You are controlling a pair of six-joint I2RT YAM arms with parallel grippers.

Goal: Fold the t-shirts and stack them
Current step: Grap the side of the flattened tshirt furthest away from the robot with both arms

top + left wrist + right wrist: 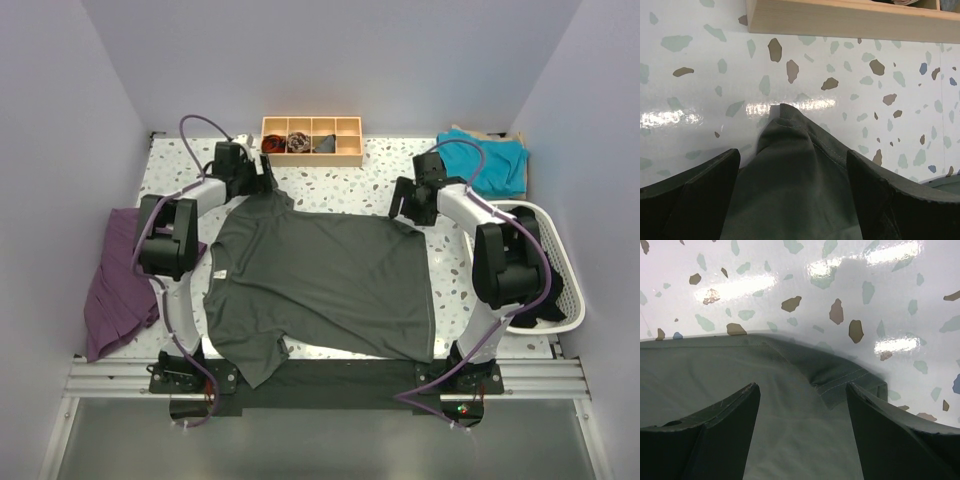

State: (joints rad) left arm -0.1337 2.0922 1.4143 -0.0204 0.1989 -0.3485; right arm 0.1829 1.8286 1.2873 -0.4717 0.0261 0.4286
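A crumpled purple cloth [115, 285] hung over the left edge of the glossy, speckled terrazzo bench [375, 180]. The left end effector [266, 184] sat at the far left corner of the grey shirt [330, 280]. The shirt, a soft matte knit, lay spread mostly flat across the middle of the bench, with one short sleeve reaching the near edge.

Only the left wrist view showed the detail there. The dark, wedge-shaped fingers [700, 195] stood wide apart, and a stitched fold of grey cloth rose to a peak and filled the gap between them.

A pale wooden tray [311, 140] with small compartments stood at the far edge; its contents, small bundles of cloth, were visible from above. The left wrist view caught its plain side wall.

The right end effector [405, 212] sat at the shirt's far right corner. Its wrist view showed the fingers [715, 435] somewhat less wide apart, straddling a hemmed corner flap with a visible line of stitching, a seam lost in the overhead view.

The teal shirt [490, 160] lay bunched in the far right corner, apart from the grey one. A white perforated basket [560, 300] at the right edge held dark cloth.
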